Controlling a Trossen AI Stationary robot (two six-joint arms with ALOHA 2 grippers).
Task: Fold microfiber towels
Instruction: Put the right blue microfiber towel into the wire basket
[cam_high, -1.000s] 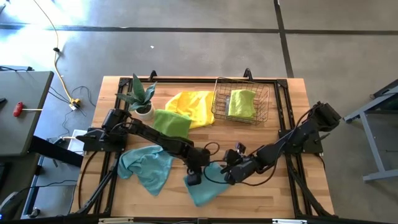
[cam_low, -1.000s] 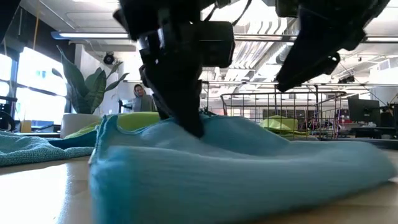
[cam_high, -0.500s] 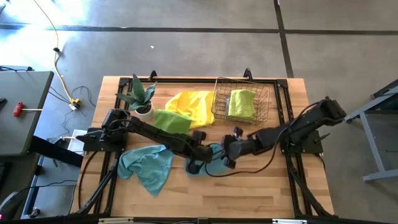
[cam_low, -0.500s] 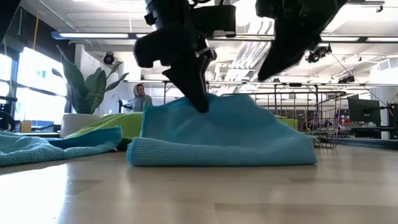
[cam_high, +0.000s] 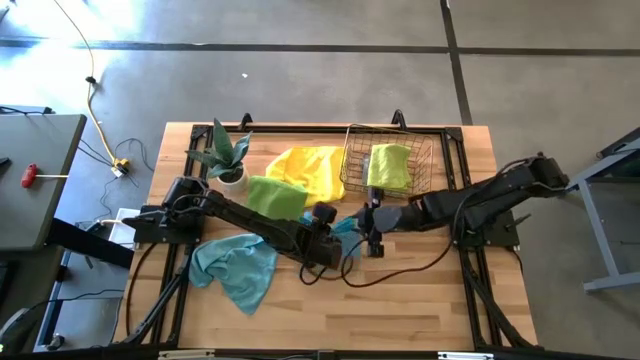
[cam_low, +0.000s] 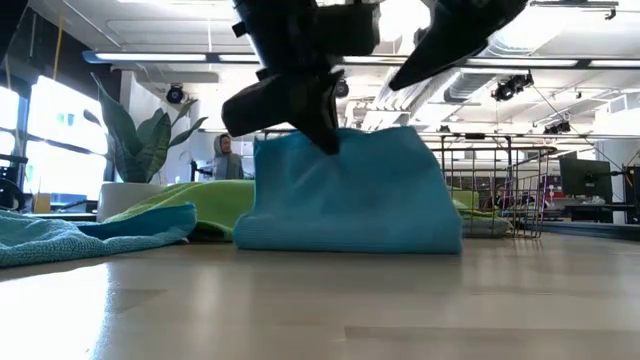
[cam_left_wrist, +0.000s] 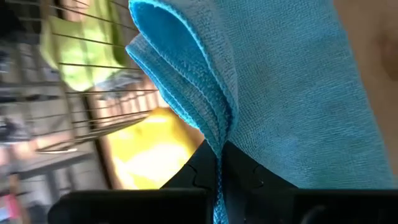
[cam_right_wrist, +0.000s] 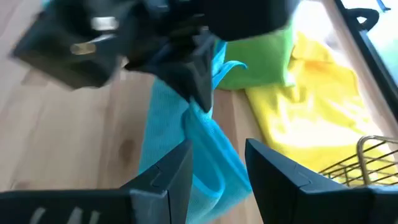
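Five microfiber towels: two teal, two lime, one yellow (cam_high: 310, 170). Left gripper (cam_high: 333, 231) clamped on folded teal towel (cam_low: 345, 195); right gripper (cam_high: 372, 222) parted at 3 o'clock of it, on wooden table (cam_high: 420, 300).

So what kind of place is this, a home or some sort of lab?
Most likely a robotics lab or workshop, not a home. The wooden table stands on a bare concrete floor, the low view shows exposed ceiling ducts, and a yellow cable trails across the floor.
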